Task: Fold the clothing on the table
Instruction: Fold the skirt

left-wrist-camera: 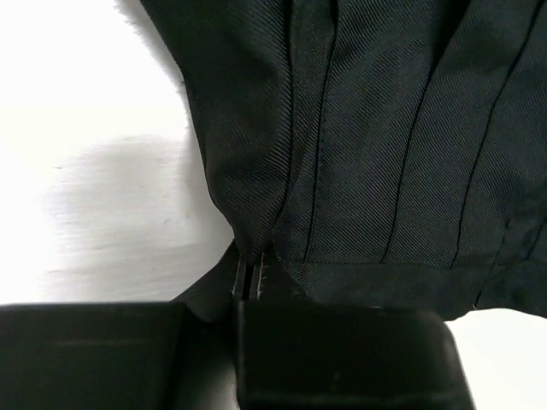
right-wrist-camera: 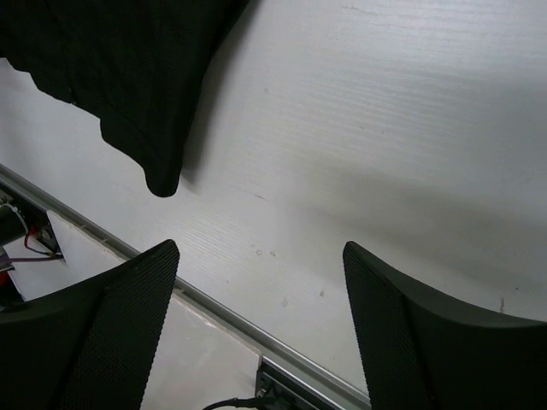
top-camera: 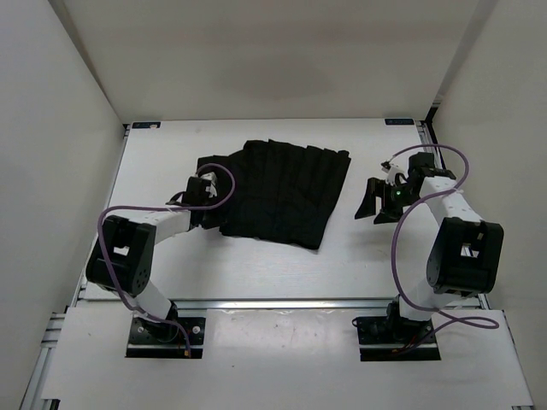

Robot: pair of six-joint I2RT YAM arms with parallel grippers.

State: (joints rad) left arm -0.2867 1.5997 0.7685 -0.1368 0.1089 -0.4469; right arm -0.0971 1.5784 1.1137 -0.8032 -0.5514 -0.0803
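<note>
The clothing [top-camera: 278, 192] is a black pleated garment lying spread across the middle of the white table [top-camera: 359, 248]. My left gripper [top-camera: 209, 190] sits at the garment's left edge. In the left wrist view its jaws are pressed together on a fold of the clothing [left-wrist-camera: 385, 128] at the hem, left gripper [left-wrist-camera: 247, 275]. My right gripper [top-camera: 373, 205] hovers to the right of the garment, apart from it. Its fingers [right-wrist-camera: 128, 307] stand wide apart with only table between them, right gripper [right-wrist-camera: 261, 260]. A corner of the clothing [right-wrist-camera: 111, 77] shows at the upper left of the right wrist view.
White enclosure walls [top-camera: 51, 128] close in the left, right and back. A silver rail [top-camera: 282, 302] runs along the table's near edge, in front of the arm bases [top-camera: 167, 333]. The same rail [right-wrist-camera: 214, 303] shows in the right wrist view. Purple cables [top-camera: 397, 248] loop off both arms.
</note>
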